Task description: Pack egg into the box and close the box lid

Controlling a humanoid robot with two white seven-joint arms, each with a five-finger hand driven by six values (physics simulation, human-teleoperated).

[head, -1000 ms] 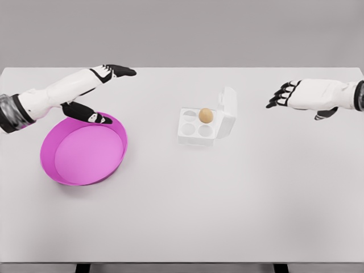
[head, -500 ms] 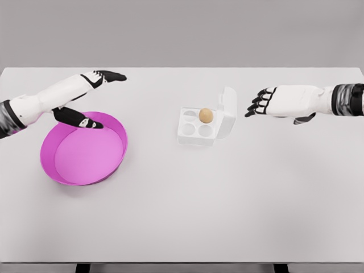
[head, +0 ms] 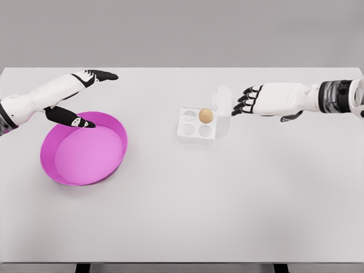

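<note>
The egg (head: 206, 115) sat in the box (head: 197, 126), lid (head: 223, 103) raised. The right hand (head: 248, 100), fingers loosely curled and empty, was beside the lid; the left hand (head: 85, 94), splayed, hovered over the pink bowl (head: 84, 149) near the worktop's (head: 227, 199) left edge.

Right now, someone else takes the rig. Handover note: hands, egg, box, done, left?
Left hand: open, holds nothing, above the far rim of the pink bowl.
Right hand: open, fingertips right by the raised lid; contact unclear.
Egg: sits in the back right cup of the white box.
Done: egg packed.
Left: push the lid down over the cups with the right hand.
</note>
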